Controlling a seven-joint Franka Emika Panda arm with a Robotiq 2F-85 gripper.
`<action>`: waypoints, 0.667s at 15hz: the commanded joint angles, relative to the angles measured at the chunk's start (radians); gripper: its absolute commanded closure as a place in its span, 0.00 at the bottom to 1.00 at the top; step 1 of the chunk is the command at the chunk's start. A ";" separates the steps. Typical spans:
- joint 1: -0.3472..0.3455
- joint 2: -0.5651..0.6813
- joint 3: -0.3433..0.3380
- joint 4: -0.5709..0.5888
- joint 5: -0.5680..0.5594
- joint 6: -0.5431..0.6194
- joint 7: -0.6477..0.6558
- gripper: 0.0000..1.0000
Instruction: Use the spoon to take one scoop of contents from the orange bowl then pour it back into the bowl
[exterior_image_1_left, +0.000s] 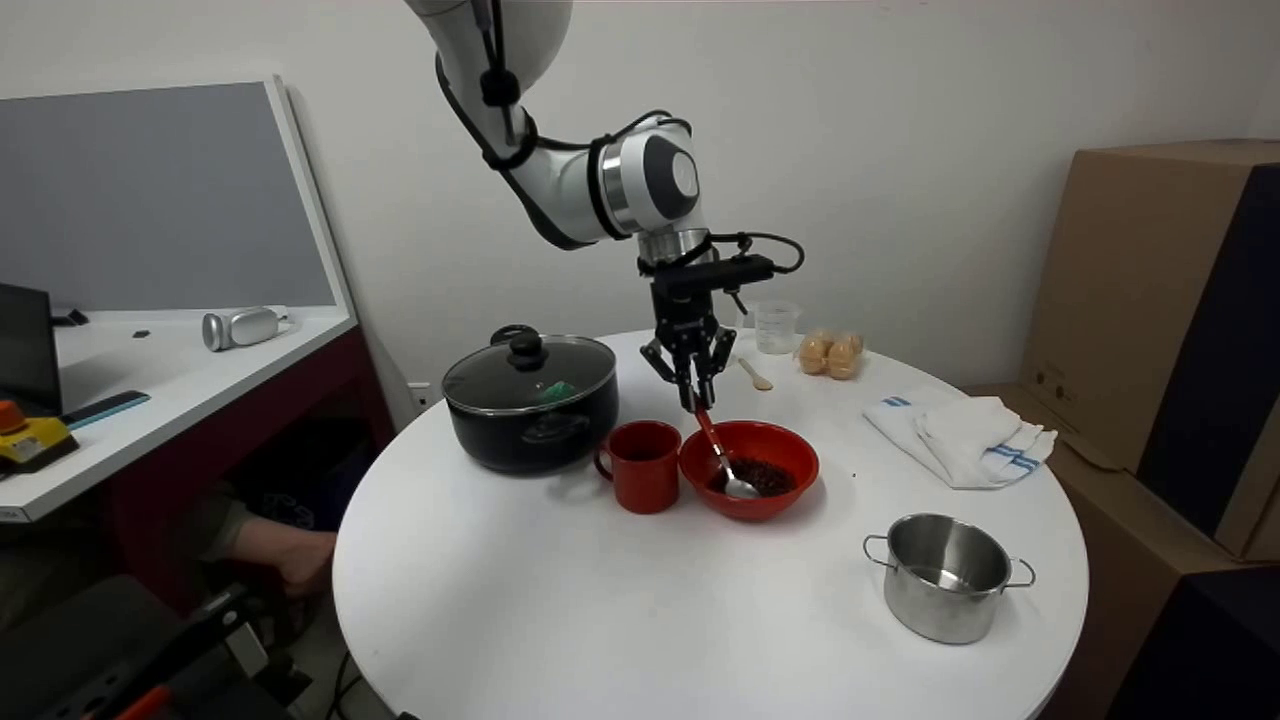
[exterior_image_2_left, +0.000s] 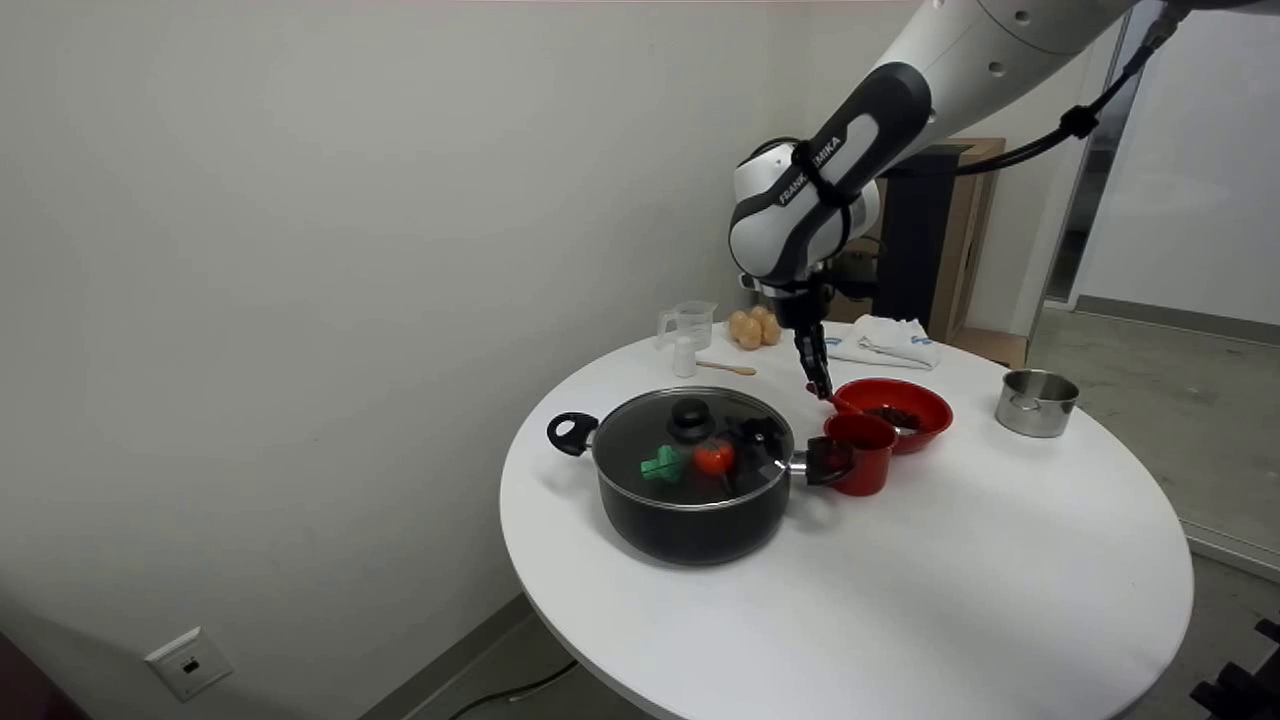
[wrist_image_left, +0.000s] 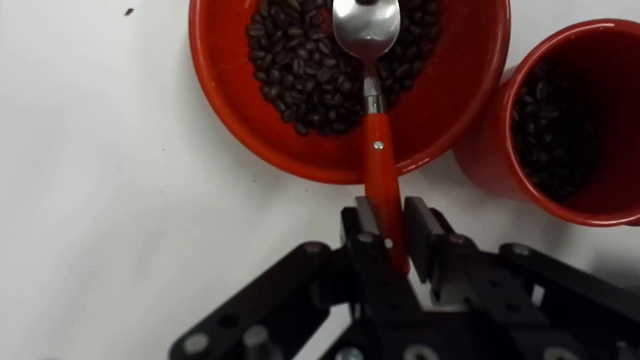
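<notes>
The orange bowl (wrist_image_left: 217, 95), red-orange and shallow, holds dark coffee beans (wrist_image_left: 310, 90) and shows in both exterior views (exterior_image_1_left: 797, 455) (exterior_image_2_left: 930, 405). Within it rests the steel head of the spoon (wrist_image_left: 367, 32), on or just over the beans. Its red handle slopes up across the rim to my gripper (wrist_image_left: 388, 202). The finger pads (wrist_image_left: 422, 222) lie close on either side of the handle near its end, so the gripper is shut on the spoon. In both exterior views the gripper (exterior_image_1_left: 697, 400) (exterior_image_2_left: 820, 390) points down beside the bowl.
Right against the bowl stands a red mug (wrist_image_left: 482, 165) with beans inside. A lidded black pot (exterior_image_1_left: 530, 440) is beside the mug. Also on the table are a steel pot (exterior_image_1_left: 945, 595), a folded towel (exterior_image_1_left: 975, 440), eggs (exterior_image_1_left: 830, 355), a wooden spoon (exterior_image_1_left: 757, 377) and a clear cup (exterior_image_1_left: 776, 328).
</notes>
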 joint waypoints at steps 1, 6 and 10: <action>0.001 -0.010 -0.001 -0.025 0.014 0.029 0.001 0.91; -0.001 -0.030 0.009 -0.044 0.017 0.051 -0.007 0.91; -0.009 -0.039 0.029 -0.056 0.025 0.089 -0.037 0.91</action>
